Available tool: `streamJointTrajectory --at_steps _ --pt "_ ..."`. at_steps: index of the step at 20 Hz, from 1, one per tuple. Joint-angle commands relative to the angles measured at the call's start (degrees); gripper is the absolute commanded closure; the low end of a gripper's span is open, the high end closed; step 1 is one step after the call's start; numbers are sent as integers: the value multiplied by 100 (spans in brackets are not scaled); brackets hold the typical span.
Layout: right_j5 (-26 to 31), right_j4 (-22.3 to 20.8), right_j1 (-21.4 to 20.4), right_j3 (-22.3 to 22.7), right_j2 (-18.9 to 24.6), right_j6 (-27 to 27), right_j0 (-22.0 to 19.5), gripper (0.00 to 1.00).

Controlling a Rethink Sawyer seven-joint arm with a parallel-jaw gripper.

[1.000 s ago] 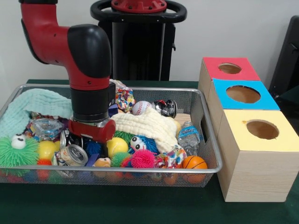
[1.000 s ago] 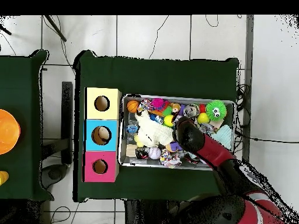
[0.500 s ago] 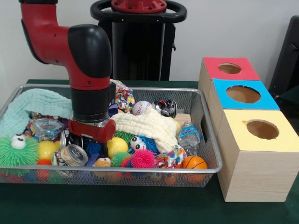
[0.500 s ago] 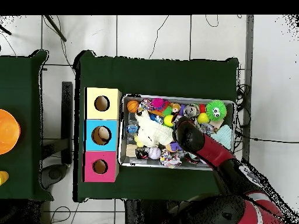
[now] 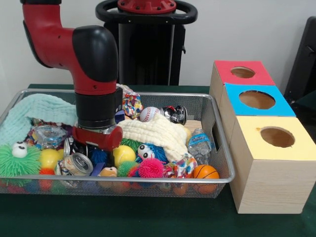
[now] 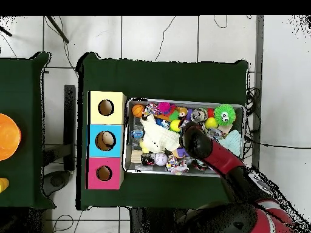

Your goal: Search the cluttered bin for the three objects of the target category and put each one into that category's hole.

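Note:
The silver wire-mesh bin (image 5: pixel 148 180) is packed with toys, cans and cloths; it also shows in the overhead view (image 6: pixel 182 101). The hole (image 5: pixel 242 72) is the round cut-out in the red-topped box, farthest from the camera in the front view, and it shows from above too (image 6: pixel 104 173). My gripper (image 5: pixel 90 149) is sunk into the clutter at the bin's left middle, under the red wrist collar, right behind a crushed silver can (image 5: pixel 76 164) and beside a yellow ball (image 5: pixel 123 154). The arm hides the gripper in the overhead view.
Blue-topped (image 5: pixel 256 99) and yellow-topped (image 5: pixel 276 137) boxes stand in line with the red one, right of the bin. In the bin lie a cream cloth (image 5: pixel 155 132), a teal cloth (image 5: pixel 34 111), a baseball (image 5: pixel 149 114), a small basketball (image 5: pixel 205 172), a water bottle (image 5: pixel 199 142) and a green spiky toy (image 5: pixel 19 159).

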Motion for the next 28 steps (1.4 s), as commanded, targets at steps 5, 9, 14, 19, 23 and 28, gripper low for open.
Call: streamJointTrajectory --at_steps 5,9,14,19,23,28 --pt "-247 240 276 596 535 1454 -46 0" --pt "-274 233 314 586 512 1432 18 0" --pt "-240 276 286 593 540 1464 4 0" --pt "-180 289 292 576 512 1426 29 0" --pt "-194 271 265 611 515 1425 34 0" --pt "-42 247 227 656 597 1355 -54 0"
